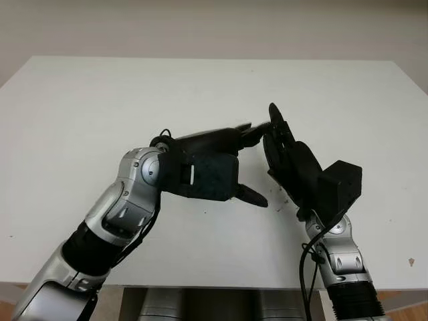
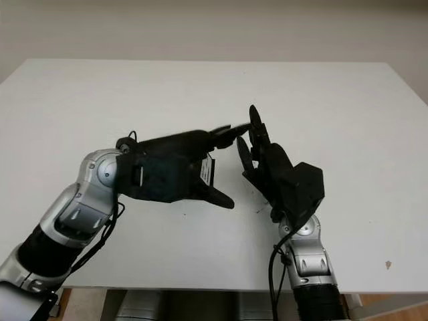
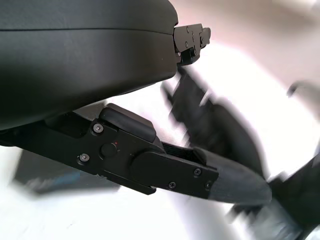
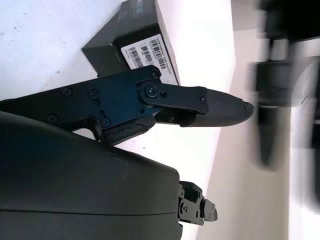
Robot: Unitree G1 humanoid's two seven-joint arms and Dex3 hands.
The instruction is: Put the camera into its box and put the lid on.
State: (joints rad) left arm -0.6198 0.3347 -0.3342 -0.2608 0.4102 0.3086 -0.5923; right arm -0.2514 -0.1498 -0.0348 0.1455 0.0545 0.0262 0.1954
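Observation:
A closed black camera box [image 1: 214, 177] with a white barcode label [image 4: 145, 50] lies on the white table [image 1: 100, 100] near its middle. My left hand [image 1: 253, 164] hovers just above and to the left of the box, open, with one finger reaching past the box's far side and the thumb past its near side. To the right of the box my right hand [image 1: 281, 144] stands upright and open, its palm facing the box. The tips of the two hands nearly meet above the box's far right corner. Most of the box is hidden by my left hand in the right eye view.
The table's front edge [image 1: 214, 289] runs close below both forearms. The right wrist camera block [image 1: 340, 187] sticks out to the right of the right hand.

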